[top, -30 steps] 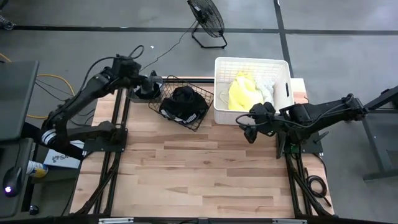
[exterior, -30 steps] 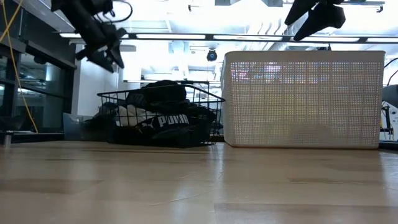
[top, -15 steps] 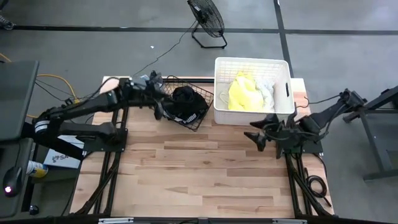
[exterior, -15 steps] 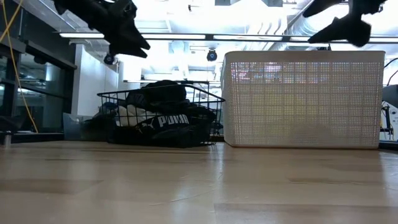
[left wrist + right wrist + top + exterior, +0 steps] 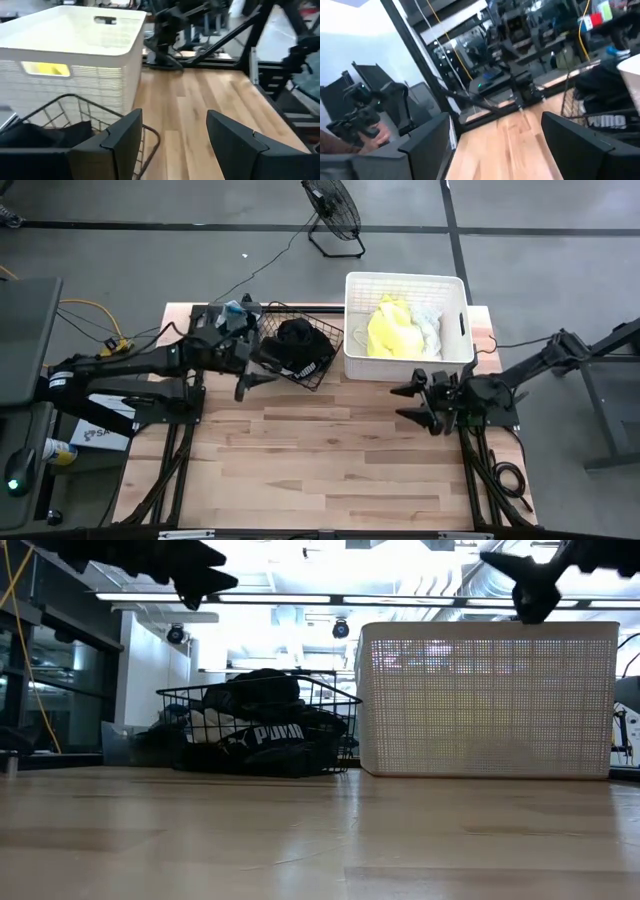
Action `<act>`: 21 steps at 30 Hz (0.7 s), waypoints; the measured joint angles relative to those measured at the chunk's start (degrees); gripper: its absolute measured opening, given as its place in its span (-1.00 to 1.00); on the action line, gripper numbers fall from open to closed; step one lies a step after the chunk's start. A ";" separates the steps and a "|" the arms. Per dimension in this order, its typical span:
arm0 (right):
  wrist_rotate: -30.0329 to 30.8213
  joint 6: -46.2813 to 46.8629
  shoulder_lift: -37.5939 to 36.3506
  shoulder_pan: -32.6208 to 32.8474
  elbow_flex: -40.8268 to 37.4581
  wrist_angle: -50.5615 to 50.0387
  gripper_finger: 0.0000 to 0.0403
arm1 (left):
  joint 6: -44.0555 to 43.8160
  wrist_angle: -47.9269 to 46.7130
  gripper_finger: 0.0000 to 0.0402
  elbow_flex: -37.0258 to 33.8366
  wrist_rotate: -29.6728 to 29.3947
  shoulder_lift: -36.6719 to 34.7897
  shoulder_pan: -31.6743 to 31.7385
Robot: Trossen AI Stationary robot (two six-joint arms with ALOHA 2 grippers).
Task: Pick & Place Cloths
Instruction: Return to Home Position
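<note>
Black cloths [image 5: 298,345], one with white lettering [image 5: 262,735], lie heaped in the black wire basket [image 5: 322,370]. Neon yellow and white cloths [image 5: 398,330] lie in the white tub [image 5: 456,330]. My left gripper [image 5: 258,380] hovers open and empty at the basket's near left corner, pointing level toward the table's right; in its wrist view [image 5: 172,145] only tabletop shows between the fingers. My right gripper [image 5: 398,404] hangs open and empty just on the near side of the tub, pointing level toward the table's left, and its wrist view [image 5: 502,150] shows nothing between its fingers.
Basket and tub stand side by side along the table's far edge. The wooden tabletop [image 5: 330,450] spreads out toward the near edge. A floor fan [image 5: 333,210] stands beyond the table. Both grippers hang high above the tabletop in the low view, left gripper [image 5: 210,582], right gripper [image 5: 515,575].
My left gripper has swung from the basket's far left corner toward the table's near edge, to the basket's near left corner, tipping from pointing down to level. My right gripper has drawn back from the tub toward the near edge, tipping up to level. Both stay open.
</note>
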 joint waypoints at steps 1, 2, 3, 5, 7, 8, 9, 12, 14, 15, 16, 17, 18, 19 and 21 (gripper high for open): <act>-1.22 -0.64 -0.42 -1.26 -1.25 2.07 0.53 | -0.04 1.20 0.09 -1.06 0.42 -0.61 -0.19; -2.28 -0.97 -0.89 -2.54 -2.38 3.10 0.53 | -0.14 2.52 0.09 -2.22 1.12 -1.06 -0.29; -3.25 -0.97 -1.50 -3.78 -3.14 3.11 0.53 | -0.46 4.08 0.09 -3.56 1.92 -1.59 -0.21; -4.58 -0.97 -2.93 -5.84 -4.33 3.15 0.53 | -1.16 6.53 0.09 -6.52 3.77 -3.15 -0.19; -4.54 -0.96 -4.17 -7.46 -5.35 3.37 0.53 | -2.50 9.75 0.09 -9.47 4.49 -5.11 -0.20; -4.53 -0.95 -4.77 -8.32 -5.98 3.26 0.53 | -3.23 11.06 0.09 -11.01 4.69 -6.35 -0.21; -4.54 -0.96 -5.27 -9.19 -6.47 3.14 0.53 | -3.59 12.19 0.09 -12.40 4.72 -7.54 -0.20; -6.04 -0.92 -7.15 -11.45 -7.81 3.32 0.53 | -4.01 13.28 0.09 -15.76 4.65 -11.61 -0.19; -7.39 -0.48 -9.04 -12.96 -9.26 3.33 0.53 | -5.23 13.24 0.09 -17.84 4.33 -14.37 -0.19; -8.01 -0.12 -9.98 -13.82 -10.17 3.31 0.53 | -6.22 13.17 0.09 -18.99 4.12 -15.81 -0.19; -8.71 0.21 -10.92 -14.58 -11.01 3.39 0.53 | -6.69 13.18 0.09 -20.07 3.93 -17.09 -0.19; -9.57 0.63 -12.05 -15.35 -11.95 3.48 0.53 | -7.25 13.17 0.09 -21.18 3.92 -18.33 -0.19; -10.36 1.01 -13.15 -16.12 -12.86 3.53 0.53 | -7.69 13.13 0.09 -22.26 3.87 -19.55 -0.19; -11.31 1.28 -14.23 -16.87 -13.60 3.46 0.53 | -7.86 13.15 0.09 -23.18 3.84 -20.76 -0.19; -13.07 1.72 -16.20 -18.17 -13.66 1.13 0.53 | -8.07 13.08 0.09 -24.71 3.71 -23.19 -0.19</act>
